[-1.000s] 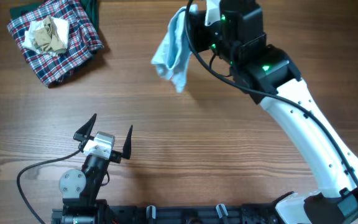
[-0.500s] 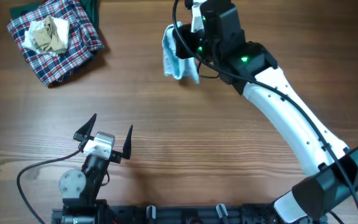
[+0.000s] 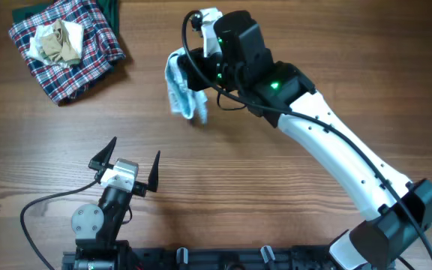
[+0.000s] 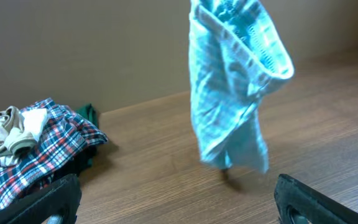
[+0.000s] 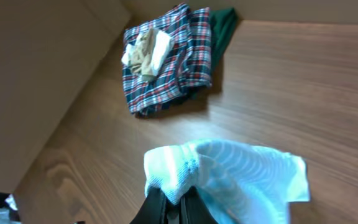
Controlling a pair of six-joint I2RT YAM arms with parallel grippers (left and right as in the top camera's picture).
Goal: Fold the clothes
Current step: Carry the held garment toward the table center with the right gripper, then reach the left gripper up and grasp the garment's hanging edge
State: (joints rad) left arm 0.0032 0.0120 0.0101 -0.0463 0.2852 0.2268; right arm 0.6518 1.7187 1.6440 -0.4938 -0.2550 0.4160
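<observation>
The small, pale blue-white, finely striped fabric pants [image 3: 182, 94] hang bunched above the wooden counter [image 3: 276, 202], their top pinched between the right fingers [image 5: 157, 210]. The left fingers [image 3: 103, 155] are spread wide and empty near the front edge, well apart from the pants.

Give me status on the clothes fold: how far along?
Done: the pants are picked up. The right gripper is shut on one bunched edge, and they hang crumpled over the table.
In hand: just that hold, with no fold made yet.
Left: lay them flat, then fold.
The left gripper sits open and idle near the front edge. The plaid cloth lies at the back left.
</observation>
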